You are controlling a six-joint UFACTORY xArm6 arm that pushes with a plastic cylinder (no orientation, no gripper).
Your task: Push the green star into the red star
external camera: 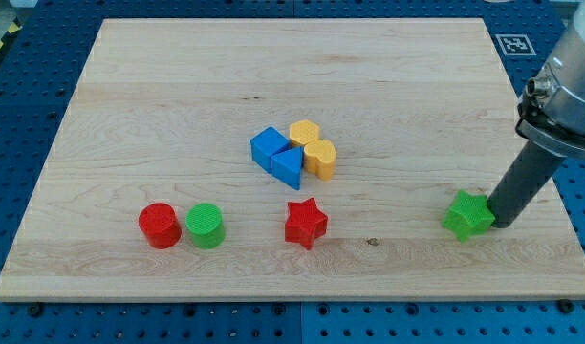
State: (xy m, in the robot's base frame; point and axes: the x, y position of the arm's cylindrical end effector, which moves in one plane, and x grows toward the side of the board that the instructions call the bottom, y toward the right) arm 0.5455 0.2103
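Observation:
The green star [466,215] lies on the wooden board near the view's lower right. The red star [305,223] lies at the view's lower middle, well to the left of the green star. My tip [499,223] rests against the green star's right side. The dark rod rises from there toward the view's upper right.
A blue cube [269,148], a blue triangle [291,167], a yellow hexagon [305,133] and a yellow heart-like block [320,157] cluster at the board's middle. A red cylinder [160,225] and a green cylinder [205,225] stand at the lower left. The board's right edge [551,201] is close to the rod.

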